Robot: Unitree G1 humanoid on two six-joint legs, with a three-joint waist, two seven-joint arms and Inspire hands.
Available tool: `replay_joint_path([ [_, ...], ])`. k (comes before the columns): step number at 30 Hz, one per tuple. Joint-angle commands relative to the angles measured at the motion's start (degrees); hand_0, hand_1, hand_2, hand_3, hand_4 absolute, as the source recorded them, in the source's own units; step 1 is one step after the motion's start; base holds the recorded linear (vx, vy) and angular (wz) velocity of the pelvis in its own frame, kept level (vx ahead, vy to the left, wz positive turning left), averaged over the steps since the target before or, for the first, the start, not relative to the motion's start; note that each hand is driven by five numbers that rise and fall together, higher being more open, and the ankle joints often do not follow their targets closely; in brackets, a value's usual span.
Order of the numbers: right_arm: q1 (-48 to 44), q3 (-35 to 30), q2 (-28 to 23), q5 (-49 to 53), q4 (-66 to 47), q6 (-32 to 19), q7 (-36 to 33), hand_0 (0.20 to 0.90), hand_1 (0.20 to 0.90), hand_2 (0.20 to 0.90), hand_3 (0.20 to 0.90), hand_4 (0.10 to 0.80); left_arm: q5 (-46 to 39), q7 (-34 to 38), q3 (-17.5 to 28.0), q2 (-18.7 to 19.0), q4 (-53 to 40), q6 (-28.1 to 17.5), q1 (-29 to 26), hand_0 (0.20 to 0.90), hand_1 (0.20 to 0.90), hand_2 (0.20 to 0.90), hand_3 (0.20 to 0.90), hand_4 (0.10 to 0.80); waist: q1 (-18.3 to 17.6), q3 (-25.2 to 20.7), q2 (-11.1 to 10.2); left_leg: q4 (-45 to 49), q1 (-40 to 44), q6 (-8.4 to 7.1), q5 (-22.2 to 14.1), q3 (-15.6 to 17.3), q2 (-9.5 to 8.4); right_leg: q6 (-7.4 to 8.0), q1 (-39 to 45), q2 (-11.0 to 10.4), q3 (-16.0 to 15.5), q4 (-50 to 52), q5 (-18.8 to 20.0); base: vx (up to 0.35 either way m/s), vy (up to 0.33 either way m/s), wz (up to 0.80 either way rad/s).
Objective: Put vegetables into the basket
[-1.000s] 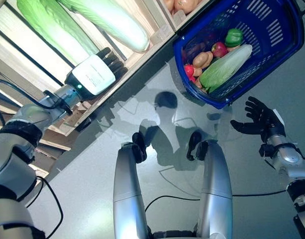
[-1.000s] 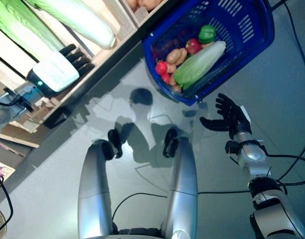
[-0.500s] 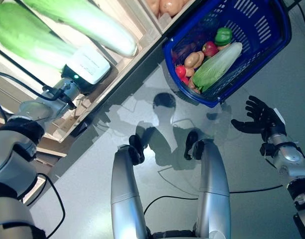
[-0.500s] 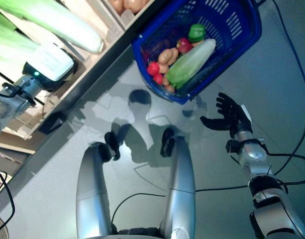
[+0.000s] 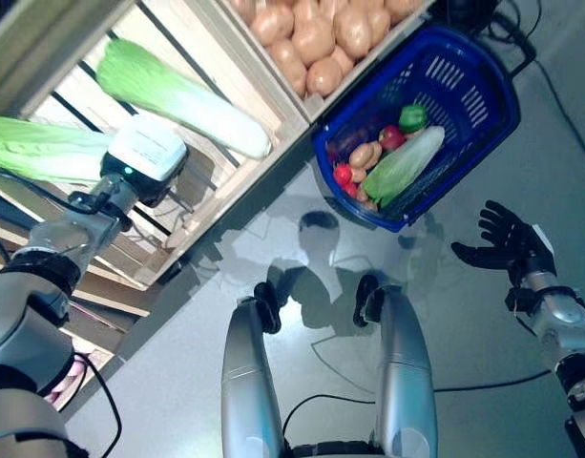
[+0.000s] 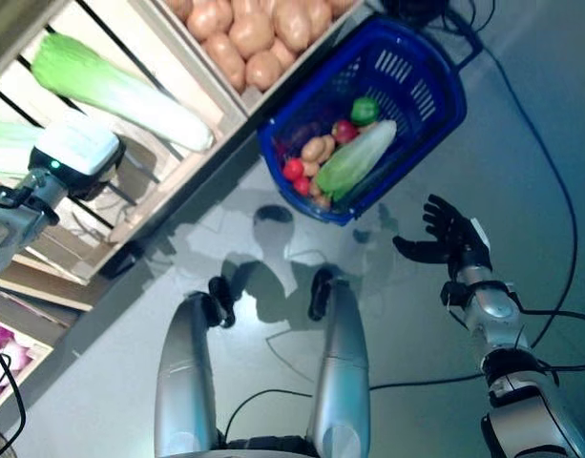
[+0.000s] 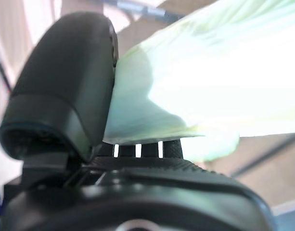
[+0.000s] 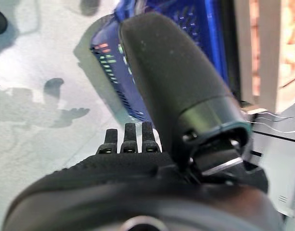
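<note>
The blue basket (image 5: 503,88) stands on the floor by the wooden stand (image 5: 290,113). In it lie a napa cabbage (image 5: 403,166), a green pepper (image 5: 412,116), potatoes and small red vegetables (image 5: 344,174). My left hand (image 5: 147,151) reaches into a crate of the stand between two napa cabbages. In the left wrist view a pale green cabbage (image 7: 210,82) lies in its closed fingers and touches the thumb (image 7: 65,91). My right hand (image 5: 507,243) is open and empty, fingers spread, over the floor near the basket. The right wrist view shows its thumb (image 8: 176,86) before the basket (image 8: 137,103).
The slatted wooden stand runs along the left and top of the eye views, its lower edge close to the basket. Grey floor (image 5: 521,382) lies between the stand, the basket and my right hand.
The camera has shifted, so more of the stand shows. My left hand has moved deeper into the crate up against a cabbage. My right hand has moved up a little.
</note>
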Motion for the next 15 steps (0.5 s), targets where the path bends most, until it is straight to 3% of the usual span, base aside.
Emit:
replay_joint_path([
  [1,1.1,-5.2,-2.0,1.3,-1.2,-6.7,0.4,0.900,0.900,0.900,0.900,0.800,-6.7,8.8,7.8,7.8,1.2,-1.5,-1.8,0.300,0.300,0.300,0.300,0.400,-0.3,-3.4,1.4,-6.1,5.8,-1.93,1.3,0.5,0.11,2.09,7.7,-3.2,1.5,-8.2,5.9,0.127,-0.085,0.02],
  [7,5.7,-6.5,2.8,-2.9,-0.5,-8.4,1.0,0.900,0.900,0.900,0.900,0.800,-22.2,8.9,18.1,5.7,-3.8,-15.3,4.9,0.300,0.300,0.300,0.300,0.400,0.5,-8.5,1.2,-11.0,14.5,-0.95,0.9,1.3,-0.96,2.05,16.8,-3.4,-0.2,-13.0,4.9,0.106,-0.093,0.06],
  [10,7.1,-6.8,4.9,-4.4,-1.8,-8.8,1.4,0.900,0.900,0.900,0.900,0.800,-27.4,5.7,24.6,3.4,-8.1,-20.2,8.8,0.300,0.300,0.300,0.300,0.400,0.7,-10.4,1.2,-13.2,18.0,-0.80,0.7,1.3,-1.49,1.99,20.1,-3.2,-0.6,-14.6,4.4,0.051,-0.085,-0.03],
  [15,10.4,-6.4,9.0,-8.0,-7.6,-8.7,-0.8,0.900,0.900,0.900,0.900,0.800,-35.2,-0.6,34.6,-1.8,-17.0,-24.4,17.2,0.300,0.300,0.300,0.300,0.400,1.2,-13.8,0.8,-19.9,26.2,-0.32,2.3,1.0,-2.68,2.39,28.0,-2.4,-1.7,-20.6,5.3,0.085,-0.109,0.03],
])
